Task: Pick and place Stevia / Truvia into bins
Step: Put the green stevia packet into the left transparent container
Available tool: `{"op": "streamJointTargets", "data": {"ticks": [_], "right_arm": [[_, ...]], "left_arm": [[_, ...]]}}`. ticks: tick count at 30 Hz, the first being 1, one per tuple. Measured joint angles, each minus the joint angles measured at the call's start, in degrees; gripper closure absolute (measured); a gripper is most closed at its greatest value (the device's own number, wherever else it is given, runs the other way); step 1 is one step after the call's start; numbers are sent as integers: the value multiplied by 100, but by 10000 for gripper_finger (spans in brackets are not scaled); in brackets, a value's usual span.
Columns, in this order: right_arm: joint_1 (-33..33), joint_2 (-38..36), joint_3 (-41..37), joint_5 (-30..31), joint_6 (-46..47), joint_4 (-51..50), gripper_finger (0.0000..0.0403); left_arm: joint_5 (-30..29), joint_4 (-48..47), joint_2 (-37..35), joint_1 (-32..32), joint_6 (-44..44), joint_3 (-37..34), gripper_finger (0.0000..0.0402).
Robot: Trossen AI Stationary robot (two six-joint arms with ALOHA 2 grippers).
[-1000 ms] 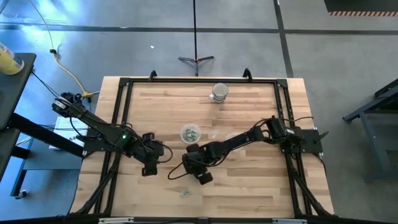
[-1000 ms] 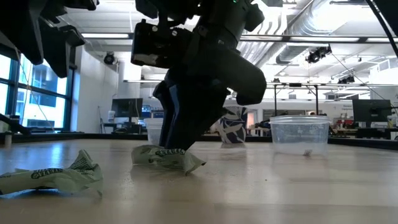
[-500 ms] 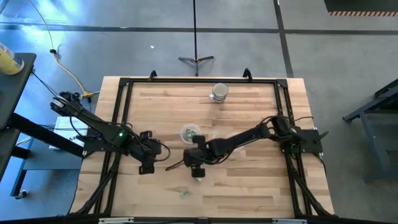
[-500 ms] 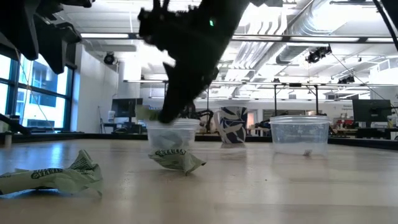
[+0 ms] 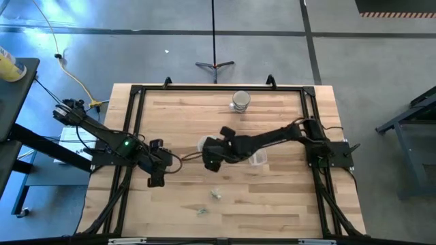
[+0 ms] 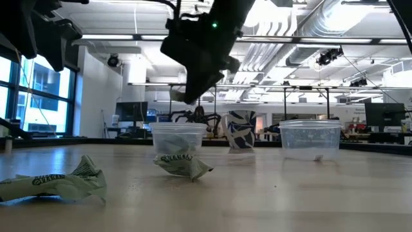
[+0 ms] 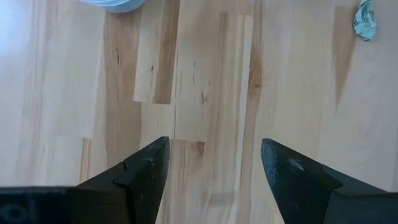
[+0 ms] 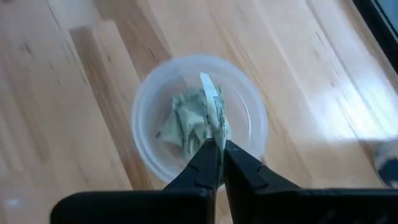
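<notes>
Hovering above the round clear plastic cup (image 8: pixel 200 121) of crumpled packets, our right gripper (image 8: pixel 216 148) pinches one pale green-and-white sweetener packet (image 8: pixel 211 111); our left gripper (image 7: pixel 211 163) waits spread apart.

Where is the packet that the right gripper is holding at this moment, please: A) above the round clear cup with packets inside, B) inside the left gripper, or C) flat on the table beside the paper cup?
A: the right gripper pinches a packet over the round clear cup.
</notes>
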Motion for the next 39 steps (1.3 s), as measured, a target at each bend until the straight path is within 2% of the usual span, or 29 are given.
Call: {"op": "streamJointTargets", "data": {"ticks": [7,13,19,23,26,29,31,34,39], "right_arm": [[-511,0,1,-440,-508,-61,381],[-666,2,1,-995,-1188,434,372],[-677,2,1,-1015,-1304,263,293],[-582,2,1,-953,-1281,-58,236],[-378,-73,1,-928,-1691,-297,209],[8,-210,2,-1009,-2147,-514,198],[288,-248,5,-968,-2354,-722,197],[647,-413,-395,-899,-2558,-737,200],[1085,-1306,-1975,-891,-2370,-195,207]], "left_arm": [[110,-20,-12,-2,88,0,112],[142,317,-7,0,158,-88,112],[189,1133,-7,-1,168,-155,112],[212,1332,6,-1,174,-155,112],[205,1501,141,0,164,-176,112],[281,2531,455,-4,182,-403,112],[590,3321,814,-79,321,-543,112],[854,4373,1483,-294,481,-513,112],[679,4977,2281,-659,15,16,112]]}}
